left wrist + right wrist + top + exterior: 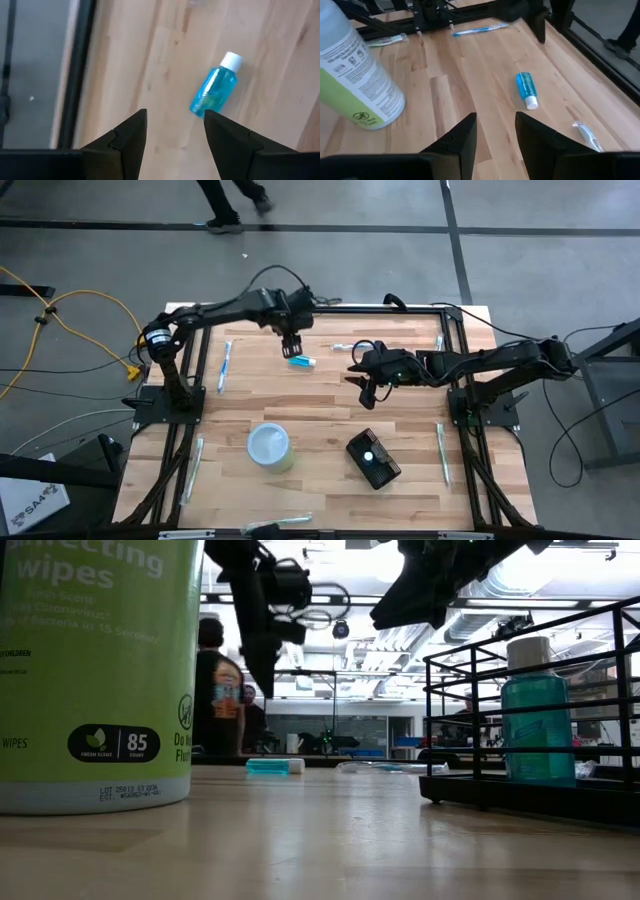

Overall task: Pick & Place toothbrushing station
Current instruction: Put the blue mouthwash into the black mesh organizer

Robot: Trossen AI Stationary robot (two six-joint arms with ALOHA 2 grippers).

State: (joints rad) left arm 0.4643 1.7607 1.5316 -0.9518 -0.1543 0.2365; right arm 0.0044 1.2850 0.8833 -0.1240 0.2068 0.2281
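- Our left gripper [293,347] hangs open and empty just above the small blue bottle [301,362] lying at the table's far side.
- Our right gripper [366,391] hovers mid-table, fingers parted, holding nothing.
- The toothbrushing station [373,459] sits near the front edge, right of the wipes canister [270,446]; the low view cuts it off.

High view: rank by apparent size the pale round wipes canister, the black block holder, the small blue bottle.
1. Pale round wipes canister, largest footprint from above.
2. Black rectangular block holder, close to the canister's size; ranking is unsure, since the canister's taller top sits nearer the camera.
3. Small blue bottle with white cap, clearly smallest.
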